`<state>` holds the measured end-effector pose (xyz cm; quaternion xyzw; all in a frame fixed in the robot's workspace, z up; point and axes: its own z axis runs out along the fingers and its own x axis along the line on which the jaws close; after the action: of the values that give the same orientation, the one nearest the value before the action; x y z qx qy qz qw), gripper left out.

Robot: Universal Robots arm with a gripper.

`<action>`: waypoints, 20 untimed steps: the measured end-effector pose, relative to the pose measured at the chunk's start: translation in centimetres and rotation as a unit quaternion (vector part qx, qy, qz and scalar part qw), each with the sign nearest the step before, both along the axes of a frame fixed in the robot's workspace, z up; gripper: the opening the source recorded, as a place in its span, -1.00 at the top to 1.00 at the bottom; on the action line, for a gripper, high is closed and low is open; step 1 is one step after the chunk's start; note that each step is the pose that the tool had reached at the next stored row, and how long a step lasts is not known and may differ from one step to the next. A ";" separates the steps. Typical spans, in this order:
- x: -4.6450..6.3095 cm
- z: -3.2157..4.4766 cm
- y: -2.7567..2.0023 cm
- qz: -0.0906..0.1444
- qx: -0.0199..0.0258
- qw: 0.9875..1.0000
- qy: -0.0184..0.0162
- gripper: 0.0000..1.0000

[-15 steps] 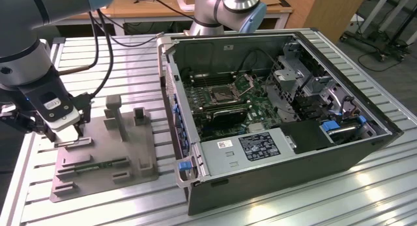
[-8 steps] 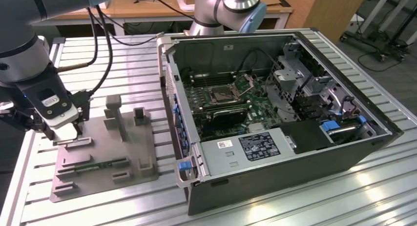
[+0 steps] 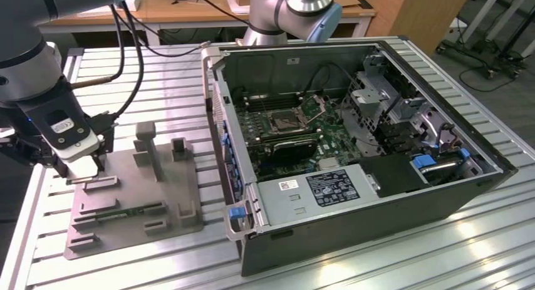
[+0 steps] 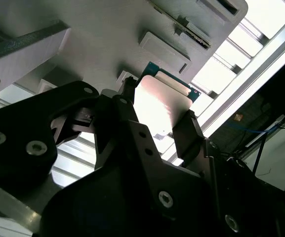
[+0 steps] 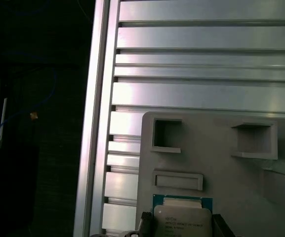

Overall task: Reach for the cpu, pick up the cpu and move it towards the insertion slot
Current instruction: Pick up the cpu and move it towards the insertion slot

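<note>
The claw (image 4: 158, 107) pinches the cpu (image 4: 163, 96) by two opposite edges. The cpu is held above the edge of the grey tray (image 3: 134, 199) at the exterior view's left, well apart from the slot (image 3: 284, 121) inside the open case (image 3: 368, 224).

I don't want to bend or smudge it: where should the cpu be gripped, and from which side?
Probably by two opposite thin edges, coming straight down from above. The cpu is a thin flat square held face-up between the fingers, so only its edges offer purchase; the gripper sits right over it.
</note>
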<state>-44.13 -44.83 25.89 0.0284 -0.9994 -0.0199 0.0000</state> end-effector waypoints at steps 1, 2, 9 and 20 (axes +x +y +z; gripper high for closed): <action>0.0 0.01 0.00 0.000 0.000 1.000 0.000 -0.10; 0.0 0.01 0.00 0.000 0.000 1.000 0.000 -0.10; 0.0 0.31 0.00 0.000 0.000 1.000 0.000 -0.10; 0.0 1.21 0.00 0.000 0.000 1.000 0.000 -0.10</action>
<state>-44.13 -44.83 27.10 0.0284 -0.9994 -0.0199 0.0001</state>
